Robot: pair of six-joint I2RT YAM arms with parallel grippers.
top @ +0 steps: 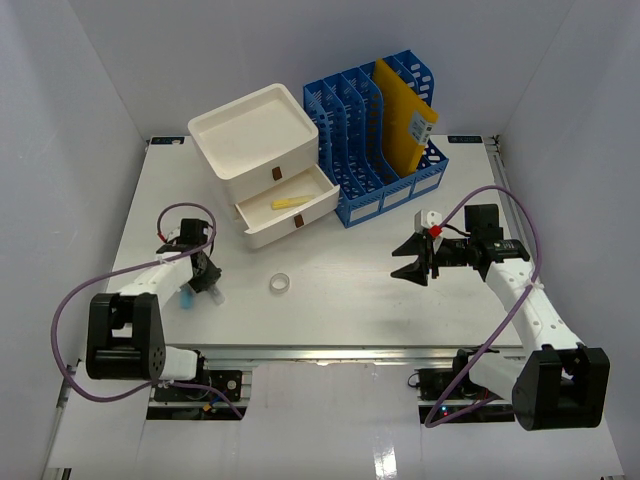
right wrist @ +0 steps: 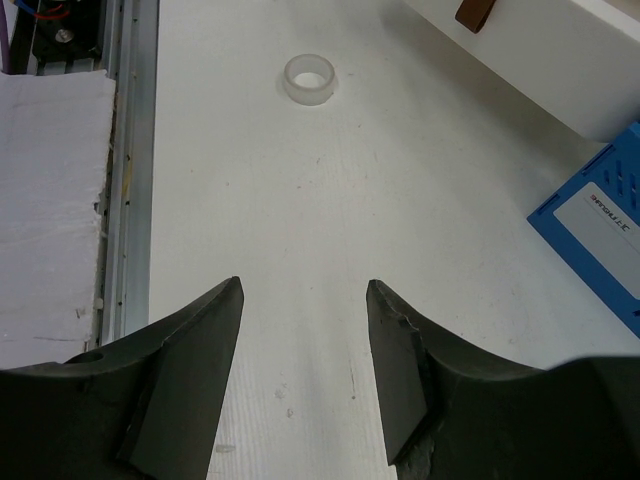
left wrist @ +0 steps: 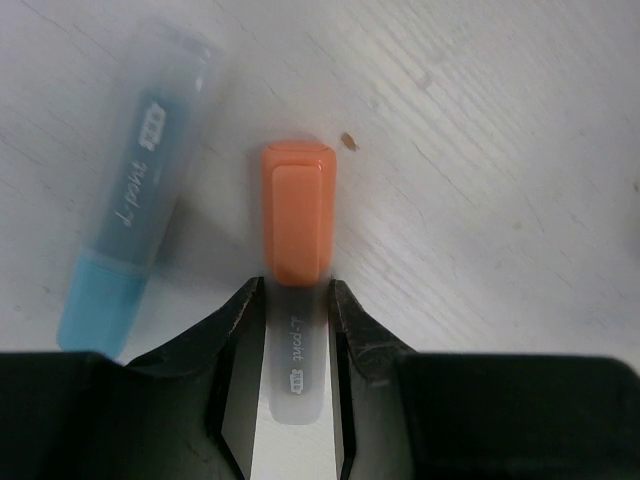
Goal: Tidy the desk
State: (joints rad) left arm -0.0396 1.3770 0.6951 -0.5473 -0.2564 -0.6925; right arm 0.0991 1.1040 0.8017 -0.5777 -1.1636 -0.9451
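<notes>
The white desk (top: 350,305) holds loose items. My left gripper (top: 207,275) is low at the desk's left side. In the left wrist view its jaws (left wrist: 297,290) are closed on the grey barrel of an orange-capped highlighter (left wrist: 297,215) that lies on the desk. A blue-capped highlighter (left wrist: 125,230) lies just left of it, apart from it, and also shows in the top view (top: 186,298). My right gripper (top: 410,262) is open and empty above the desk's right middle; its jaws (right wrist: 305,290) point toward a clear tape ring (right wrist: 307,78), which sits at the front middle (top: 280,284).
A white drawer box (top: 265,150) stands at the back, its lower drawer open with a yellow item (top: 288,203) inside. A blue file rack (top: 360,130) with a yellow folder (top: 402,125) stands to its right. The metal rail (right wrist: 125,150) runs along the front edge.
</notes>
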